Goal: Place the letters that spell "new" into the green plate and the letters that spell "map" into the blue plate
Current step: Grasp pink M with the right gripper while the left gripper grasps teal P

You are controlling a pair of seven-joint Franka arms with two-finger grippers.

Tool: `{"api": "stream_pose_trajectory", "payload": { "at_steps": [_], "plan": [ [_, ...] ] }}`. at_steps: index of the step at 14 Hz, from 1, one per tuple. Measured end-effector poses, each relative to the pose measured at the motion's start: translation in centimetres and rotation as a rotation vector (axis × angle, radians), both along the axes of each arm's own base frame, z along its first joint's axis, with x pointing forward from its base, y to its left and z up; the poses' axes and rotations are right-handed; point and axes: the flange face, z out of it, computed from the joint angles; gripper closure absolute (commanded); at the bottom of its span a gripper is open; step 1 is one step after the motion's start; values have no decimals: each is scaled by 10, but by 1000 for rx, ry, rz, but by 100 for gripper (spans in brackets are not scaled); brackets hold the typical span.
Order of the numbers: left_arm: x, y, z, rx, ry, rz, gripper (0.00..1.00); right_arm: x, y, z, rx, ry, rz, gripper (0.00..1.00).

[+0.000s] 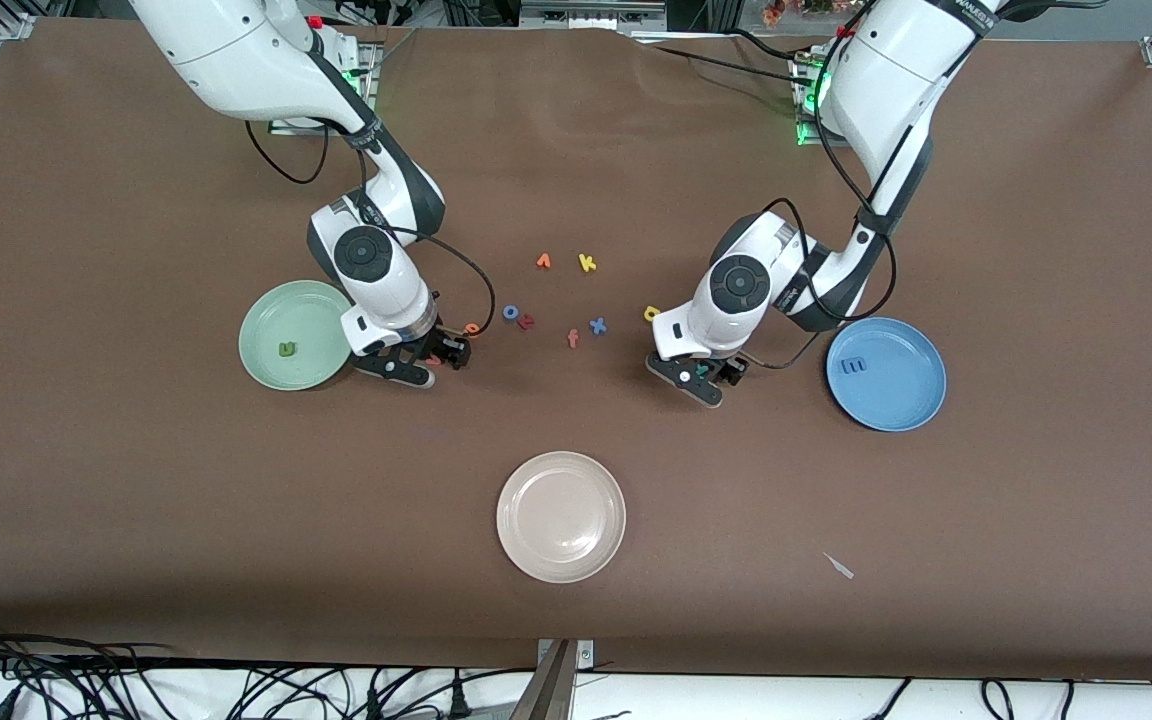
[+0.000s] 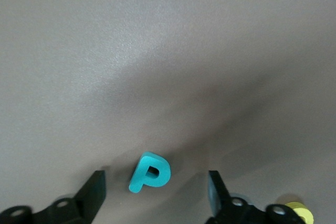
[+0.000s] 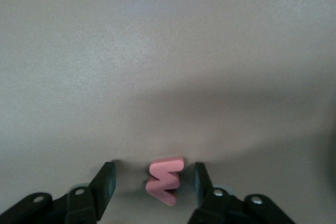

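**Cream plate bare, two letters plated**

Cream plate (image 1: 561, 516) sits bare nearest the camera. Green plate (image 1: 294, 334) holds the n (image 1: 286, 349); blue plate (image 1: 885, 373) holds the m (image 1: 852, 367). Left claw (image 2: 155, 192) straddles the teal p (image 2: 150, 172), right claw (image 3: 154, 184) the pink w (image 3: 165, 180), both parted, neither gripping, on open desk (image 1: 136, 480).

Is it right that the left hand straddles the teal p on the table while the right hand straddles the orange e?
Not quite. The right hand straddles the pink w, not the orange e, as the right wrist view shows. The rest holds: the left hand straddles the teal p on the table.
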Motion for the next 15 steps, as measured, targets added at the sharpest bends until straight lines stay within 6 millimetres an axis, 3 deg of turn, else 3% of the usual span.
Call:
{"api": "stream_pose_trajectory", "payload": {
  "at_steps": [2, 4, 5, 10, 12, 15],
  "plan": [
    [0, 0, -3, 1, 4, 1, 49, 1, 0, 1, 0, -2, -1, 63],
    [3, 1, -1, -1, -3, 5, 59, 1, 0, 2, 0, -3, -1, 80],
    [5, 1, 0, -1, -5, 7, 62, 1, 0, 2, 1, -4, -1, 83],
    [7, 2, 2, -1, -10, 11, 84, 3, -3, 6, -18, 8, 42, 86],
    [7, 2, 2, -1, -10, 11, 89, 12, -19, 13, -81, 59, 92, 86],
    [10, 5, 3, -2, -13, 18, 91, 32, -63, 48, -164, 107, 180, 86]
  ]
}}
